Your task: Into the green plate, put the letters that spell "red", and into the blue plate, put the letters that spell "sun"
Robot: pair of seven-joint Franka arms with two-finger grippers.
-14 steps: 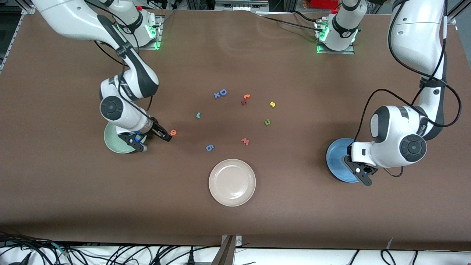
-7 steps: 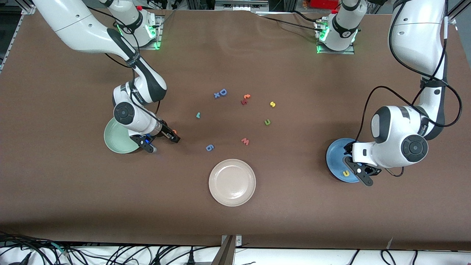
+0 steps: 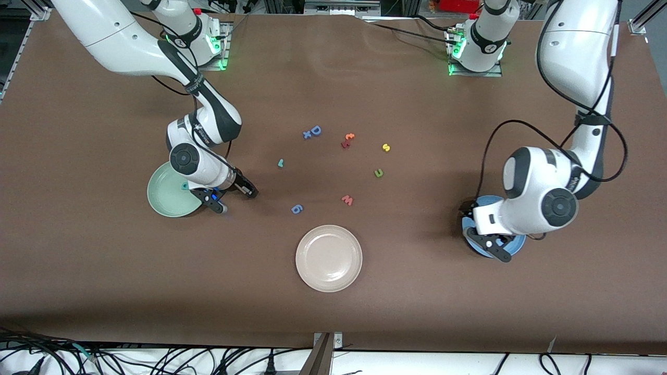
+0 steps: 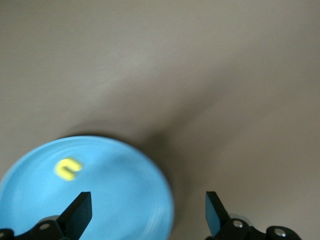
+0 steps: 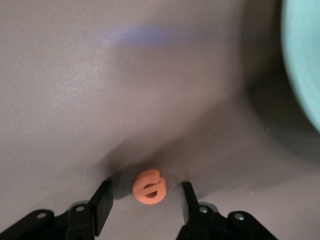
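Released from the now spread left gripper [image 4: 145,212], the yellow u [image 4: 67,168] lies in the blue plate [image 4: 125,200], while the right gripper [image 5: 146,202] straddles the orange e [image 5: 148,186], fingers not touching it.

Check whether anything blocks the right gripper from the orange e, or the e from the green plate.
Nothing visible does. The orange e lies between the right gripper's spread fingers on bare table, and the green plate sits just beside them.

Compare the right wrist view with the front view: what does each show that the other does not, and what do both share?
Only the right wrist view shows the orange e on the table between the right hand's open fingers. Only the front view shows the left hand over the blue plate, the cream plate and the scattered letters. Both show the green plate.
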